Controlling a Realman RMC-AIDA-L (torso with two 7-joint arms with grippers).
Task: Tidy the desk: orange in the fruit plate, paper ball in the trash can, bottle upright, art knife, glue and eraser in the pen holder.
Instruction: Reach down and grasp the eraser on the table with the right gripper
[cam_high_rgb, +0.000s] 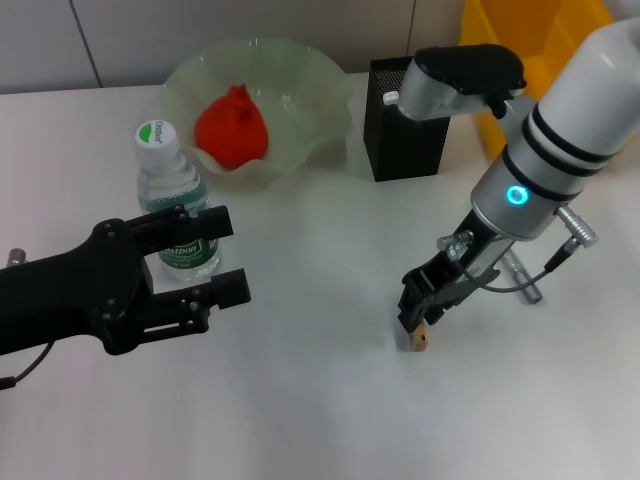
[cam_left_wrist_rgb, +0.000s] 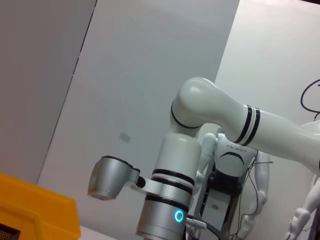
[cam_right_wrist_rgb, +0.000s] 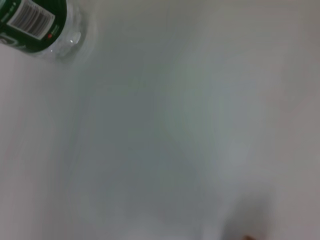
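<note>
At the left of the head view, the left gripper (cam_high_rgb: 222, 258) is seen with its fingers apart, hovering just in front of the bottle (cam_high_rgb: 174, 203), which stands upright on the desk (cam_high_rgb: 300, 400). Behind, the orange (cam_high_rgb: 232, 127) lies in the fruit plate (cam_high_rgb: 320, 110), with the pen holder (cam_high_rgb: 400, 140) beside it. Farther right, the right gripper (cam_high_rgb: 418, 322) is lowered to the desk, its fingers closed around the eraser (cam_high_rgb: 419, 341). The trash can (cam_high_rgb: 520, 40) is seen at the far right.

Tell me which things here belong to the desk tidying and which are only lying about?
Belonging to the job:
- red-orange fruit in the pale green wavy glass bowl
- clear plastic bottle with green label, upright
- black mesh pen holder
- yellow plastic bin
- small tan eraser at the right gripper

Lying about:
- nothing visible
</note>
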